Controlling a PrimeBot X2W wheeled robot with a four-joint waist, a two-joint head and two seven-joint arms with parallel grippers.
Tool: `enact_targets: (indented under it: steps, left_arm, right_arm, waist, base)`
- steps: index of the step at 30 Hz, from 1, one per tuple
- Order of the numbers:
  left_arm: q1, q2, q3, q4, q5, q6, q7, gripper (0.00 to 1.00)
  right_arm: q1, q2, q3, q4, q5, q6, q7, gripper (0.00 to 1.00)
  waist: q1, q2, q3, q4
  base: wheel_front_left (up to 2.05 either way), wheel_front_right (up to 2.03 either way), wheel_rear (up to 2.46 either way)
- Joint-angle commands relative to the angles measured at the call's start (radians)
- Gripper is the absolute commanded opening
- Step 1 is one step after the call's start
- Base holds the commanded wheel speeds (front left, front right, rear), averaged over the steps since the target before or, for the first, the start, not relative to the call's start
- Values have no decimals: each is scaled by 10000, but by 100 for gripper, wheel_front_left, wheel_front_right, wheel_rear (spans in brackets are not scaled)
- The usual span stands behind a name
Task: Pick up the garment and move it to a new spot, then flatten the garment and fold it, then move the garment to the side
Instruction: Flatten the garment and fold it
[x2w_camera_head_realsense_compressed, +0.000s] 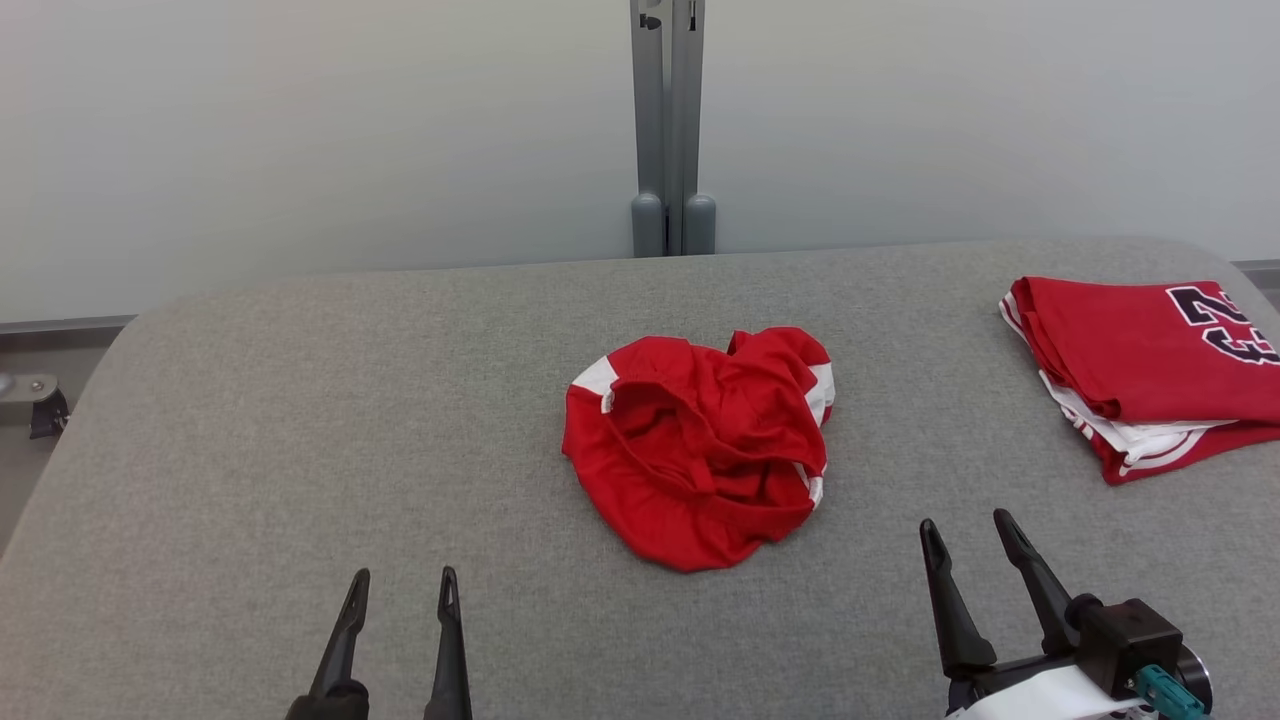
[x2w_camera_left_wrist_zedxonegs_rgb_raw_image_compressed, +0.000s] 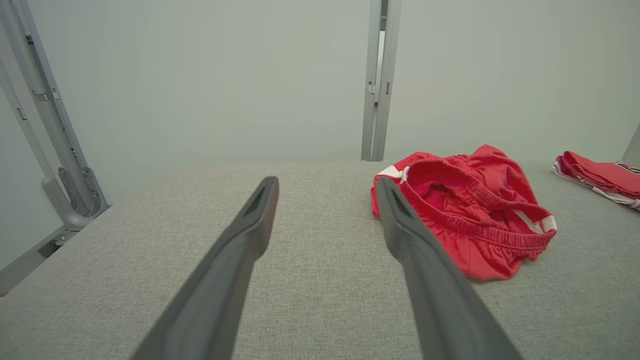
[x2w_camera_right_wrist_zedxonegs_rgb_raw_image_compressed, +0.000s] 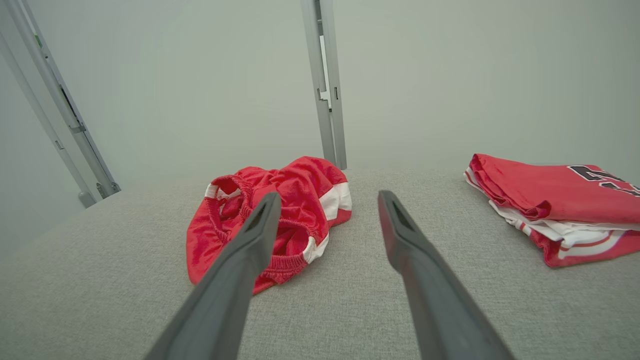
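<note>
1. While both arms are hovering over the near edge of the worktop (x2w_camera_head_realsense_compressed: 250, 420), we are logging zero progress: no step of the task is looking done.
2. The garment (x2w_camera_head_realsense_compressed: 700, 450), red shorts with white side panels, is lying crumpled in a heap around the middle of the worktop. Its elastic waistband is gaping upward. It is neither flattened nor folded.
3. The left gripper (x2w_camera_head_realsense_compressed: 405, 575) is hanging by the near edge, left of the garment and well apart from it. Its jaws are standing wide apart and holding nothing.
4. The right gripper (x2w_camera_head_realsense_compressed: 965, 520) is sitting by the near edge, right of the garment. It is nearer to the heap than the left one but not touching it. Its jaws are also spread wide and empty.
5. A folded jersey stack (x2w_camera_head_realsense_compressed: 1140, 370) is resting at the right edge, toward the far right corner and well apart from the heap. We are treating it as outside this job.
6. Everything is remaining: pick up and relocate, flatten, fold, then shift to the side.
7. We are judging the waistband the easiest pinch point. The thin fabric is likely bunching, so we are expecting the flattening to need both arms.
</note>
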Motion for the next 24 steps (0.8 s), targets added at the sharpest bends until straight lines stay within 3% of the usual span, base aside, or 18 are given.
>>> enact_targets:
  steps: [1, 14, 24]
  left_arm:
    - [117, 6, 11, 19, 55, -12, 0, 100]
    - [-466, 7, -456, 431, 42, -287, 1, 100]
    - [-2571, 11, -2470, 2662, -305, -1316, 1, 100]
  right_arm:
    - [144, -9, 11, 10, 0, -11, -3, 100]
    - [-51, -55, -3, -114, -49, -11, -3, 100]
    - [-371, -204, -104, -296, -116, -11, -3, 100]
  waist:
    - [1, 0, -11, -4]
    - [1, 0, 362, -264]
    - [1, 0, 1245, -1017]
  base:
    - [0, 0, 0]
    - [0, 0, 0]
    - [0, 0, 0]
